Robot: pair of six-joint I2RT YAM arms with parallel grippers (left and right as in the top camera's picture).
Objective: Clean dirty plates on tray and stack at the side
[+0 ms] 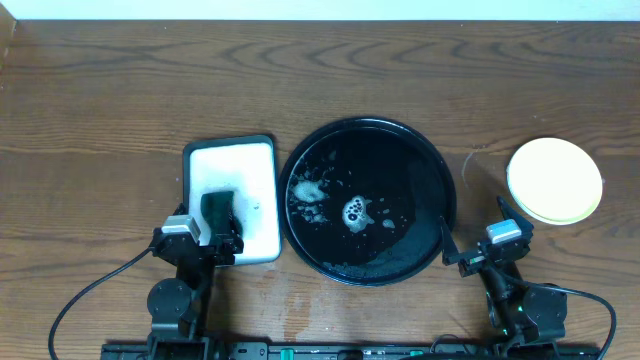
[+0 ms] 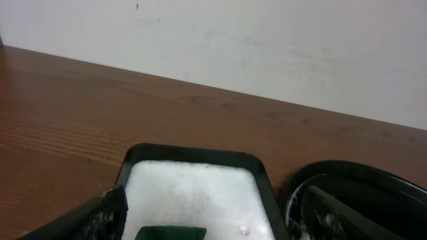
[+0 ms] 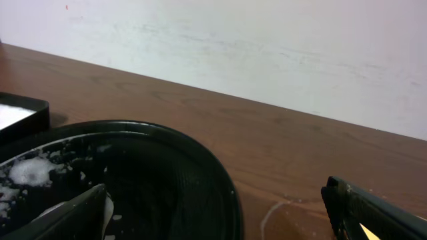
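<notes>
Plates (image 1: 555, 180) sit stacked, yellow on top, right of the tray (image 1: 400, 165), which holds only foam. Your right gripper (image 1: 474, 232), spread and empty, is nearer them. Your left gripper (image 1: 220, 228), also spread, hovers above the sponge (image 1: 218, 205).

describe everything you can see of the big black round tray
The tray is large, round, glossy black, plastic-looking, with a raised rim, lying flat on the wooden table. The plates are stacked off it, at right; only white foam patches and droplets wet its face, mostly left of centre. The small white tray sits close on its left. The open right gripper straddles its near-right rim; contact can't be judged.
</notes>
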